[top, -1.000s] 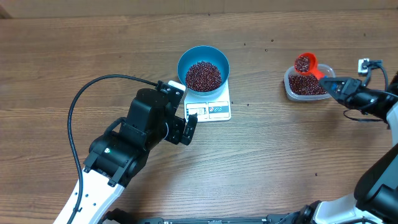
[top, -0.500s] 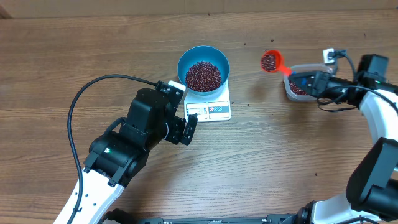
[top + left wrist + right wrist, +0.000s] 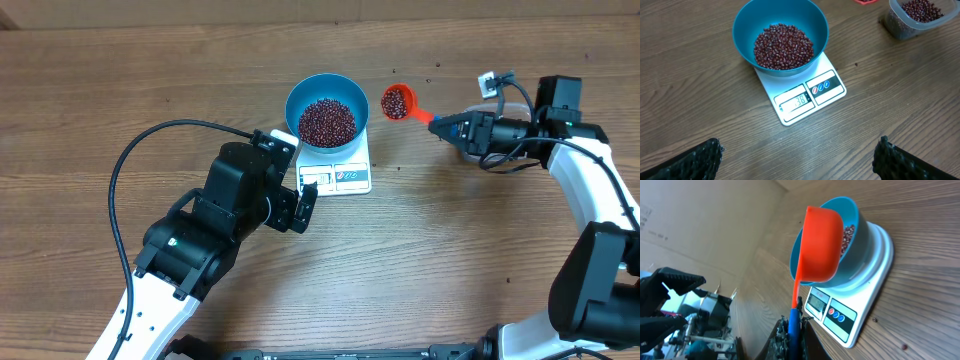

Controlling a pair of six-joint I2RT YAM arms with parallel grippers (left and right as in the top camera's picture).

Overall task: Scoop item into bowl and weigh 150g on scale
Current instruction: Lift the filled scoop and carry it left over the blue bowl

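Overhead, the right arm reaches in from the right edge of the table [image 3: 450, 250], its forearm stretched leftward and roughly level. The right gripper [image 3: 441, 124] points toward the centre. Its fingers are pinched tight on the thin handle of an orange scoop [image 3: 397, 102]. The scoop's cup sits upright with a small load of beans [image 3: 327, 122] in it. It hangs in the air just beside the right rim of the blue bowl [image 3: 327, 84], not yet over it. From the right wrist camera, the handle runs straight up out of the closed fingers, and the orange cup overlaps the near side of the bowl.

The bowl stands on the white scale [image 3: 350, 176], covering its rear half, and holds a rounded heap of the same dark red-brown beans. The scale's display and label panels are uncovered at the front; the digits are too small to read with confidence.

The left arm comes up from the lower left, elbow bent, with a black cable [image 3: 130, 170] looping over it. The left gripper [image 3: 797, 162] hovers high in front of the scale, its jaws spread wide and holding nothing. In its wrist view, a clear tub [image 3: 901, 31] with more beans sits well to the right of the scale, beyond the bowl.
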